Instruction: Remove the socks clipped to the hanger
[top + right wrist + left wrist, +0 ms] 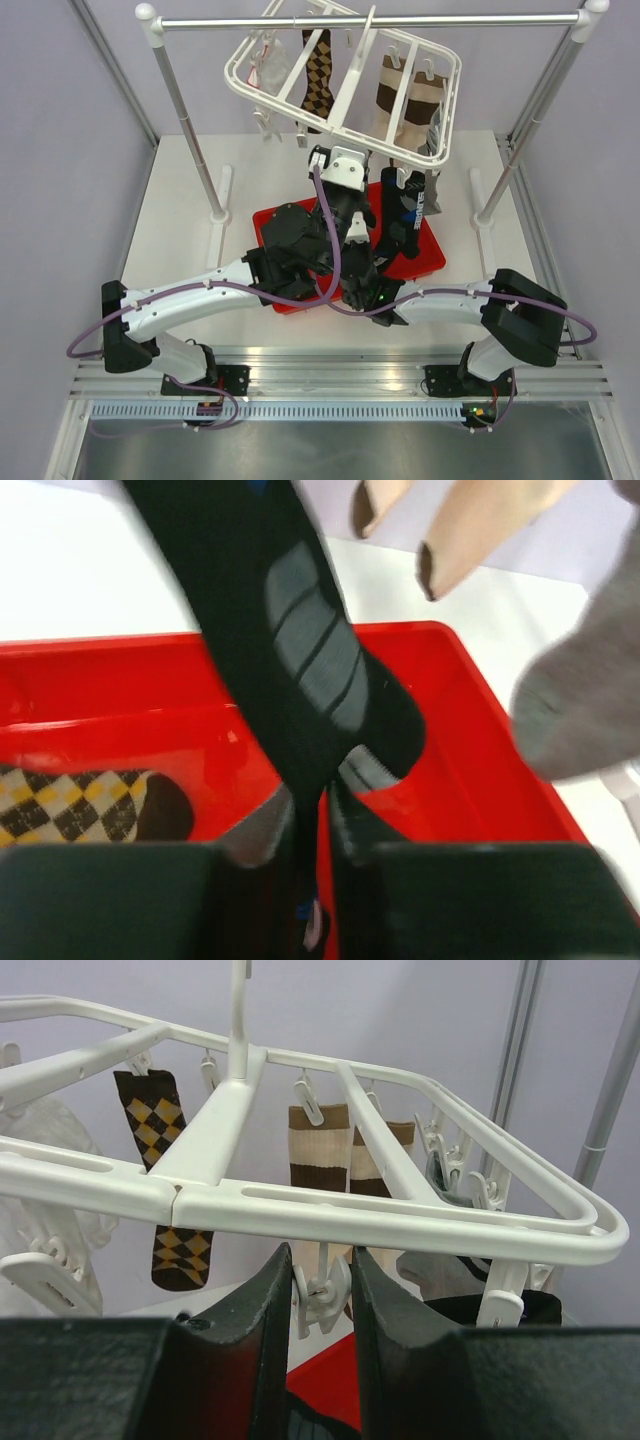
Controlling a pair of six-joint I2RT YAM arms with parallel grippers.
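Note:
The white hanger [345, 100] [380, 1222] hangs tilted from the rail. An argyle sock [318, 75] [150, 1125], brown-cream striped socks [395, 100] [318, 1150] and a grey sock [437, 135] [590, 700] are clipped to it. My left gripper [338, 160] [320, 1260] is just under the hanger's near bar, shut on a small white clip [322, 1295]. The black sock [405, 205] [300, 660] droops over the red tray [430, 262] [470, 750]. Its lower part lies between the fingers of my right gripper [385, 235] [325, 800], whose jaws stand slightly open; the view is blurred.
A second argyle sock [70, 805] lies in the red tray. The silver rail stand [370, 20] spans the back, its posts at either side. A small white cloth [268, 65] [40, 1160] hangs at the hanger's left. The two arms cross over the tray.

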